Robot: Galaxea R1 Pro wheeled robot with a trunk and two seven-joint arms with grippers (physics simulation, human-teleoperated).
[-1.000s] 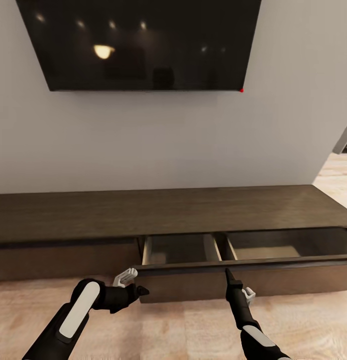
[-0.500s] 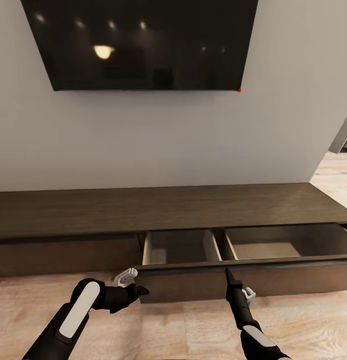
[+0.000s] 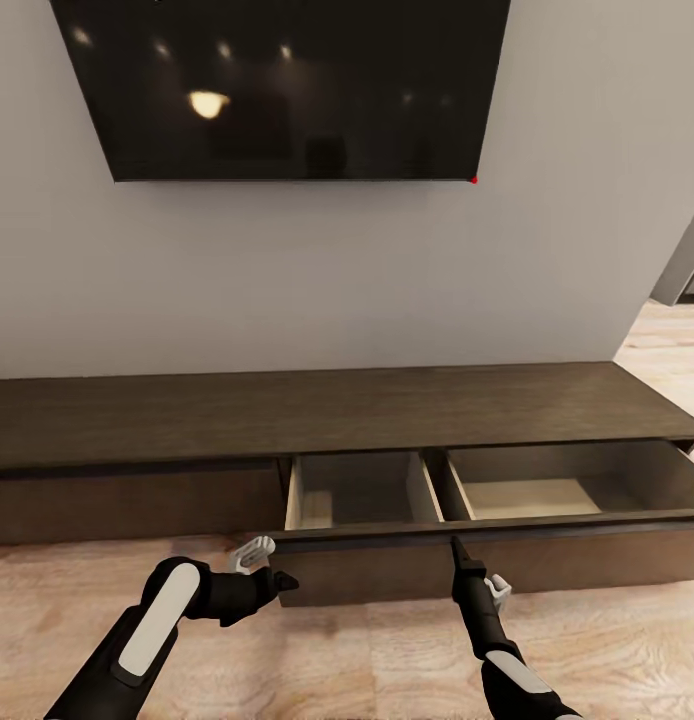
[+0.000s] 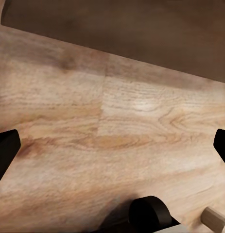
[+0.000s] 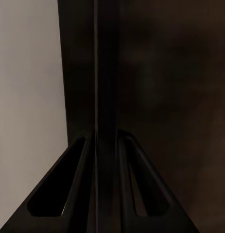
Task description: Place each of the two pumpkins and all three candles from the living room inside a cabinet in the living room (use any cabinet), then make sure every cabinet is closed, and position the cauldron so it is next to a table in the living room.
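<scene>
The cabinet [image 3: 337,410] is a long, low dark-brown unit against the wall. Its wide drawer is pulled out, and two pale compartments [image 3: 357,490] [image 3: 527,497] stand bare inside. My right gripper [image 3: 454,546] points up at the top edge of the drawer front [image 3: 587,555]. In the right wrist view its fingers [image 5: 83,184] sit close together, with the dark panel edge between them. My left gripper [image 3: 283,581] hovers low at the drawer front's left end. It is open, and in the left wrist view its fingertips [image 4: 5,150] are spread wide over the floor.
A large black TV [image 3: 287,80] hangs on the grey wall above the cabinet. Light wood floor [image 3: 337,650] lies under both arms. At the right the wall ends and the floor runs on past the cabinet's end [image 3: 677,350].
The drawer has slid further out of the cabinet, showing more of its pale bottom. The view has drawn back from the wall. Both grippers keep their place against the drawer front.
</scene>
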